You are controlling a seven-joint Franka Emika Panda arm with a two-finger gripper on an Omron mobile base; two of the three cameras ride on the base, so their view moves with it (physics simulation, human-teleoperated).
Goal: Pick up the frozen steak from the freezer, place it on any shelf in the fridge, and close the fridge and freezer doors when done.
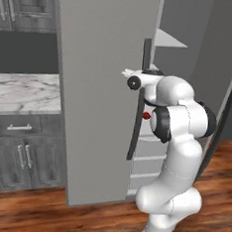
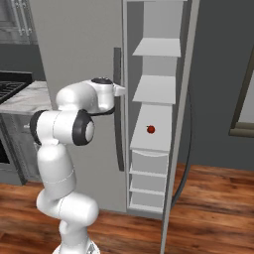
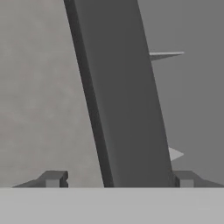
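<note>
Kitchen, rendered — wood-plank floor [image 2: 213,208], marble-topped counter [image 1: 20,92] over grey cabinets at left, tall grey fridge unit ahead

You have the tool [image 3: 118,179] straddling the dark door handle [image 3: 127,109]: one fingertip shows on each side of the bar, clear of it, so the jaws stand apart and grip nothing yet. The handle's long axis runs vertically — in the hand view it leans a little, which is the camera's roll. It lies directly ahead of the tool, between the fingers, so the coming move likely turns on closing across its narrow width

Handle: slim flat bar, matte dark grey, mounted on the smooth grey door [image 1: 100,87]. Beside it the open compartment [image 2: 154,163] shows white shelves above and white drawers below; a small round red item [image 2: 150,129] sits on one shelf

Frozen steak: you cannot locate it from these views
</note>
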